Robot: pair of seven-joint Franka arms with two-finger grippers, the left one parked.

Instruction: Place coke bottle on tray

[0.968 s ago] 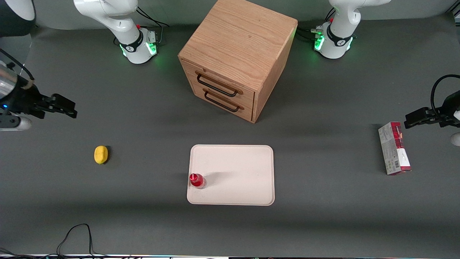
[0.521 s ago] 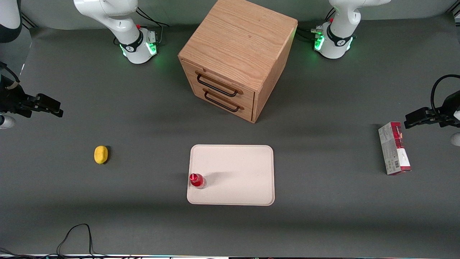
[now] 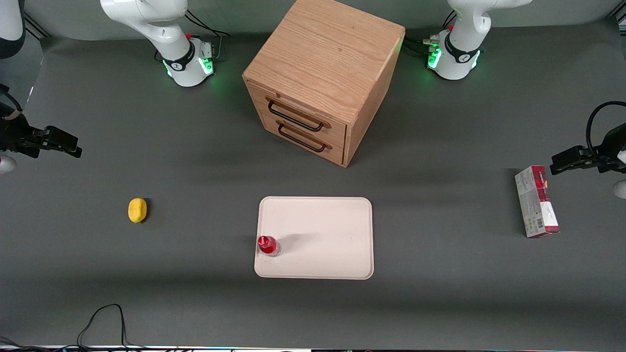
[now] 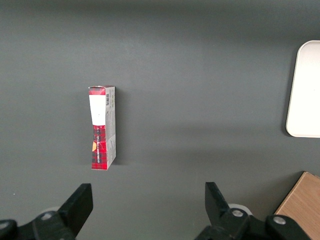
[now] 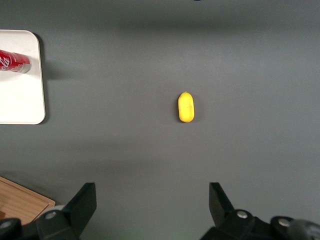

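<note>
The coke bottle [image 3: 268, 245], red with a red cap, stands upright on the pale beige tray [image 3: 323, 234], at the tray's edge toward the working arm's end. It also shows in the right wrist view [image 5: 14, 61] on the tray [image 5: 20, 95]. My right gripper [image 3: 71, 145] is open and empty, high over the table at the working arm's end, well away from the tray; in the right wrist view [image 5: 151, 200] its jaws stand wide apart over bare mat.
A yellow lemon-sized object [image 3: 137, 210] lies on the mat between gripper and tray, also in the right wrist view [image 5: 185, 107]. A wooden two-drawer box [image 3: 323, 78] stands farther from the camera than the tray. A red-and-grey carton [image 3: 536, 201] lies toward the parked arm's end.
My right gripper has drawn back toward the working arm's end of the table, away from the tray. The bottle stays standing on the tray.
</note>
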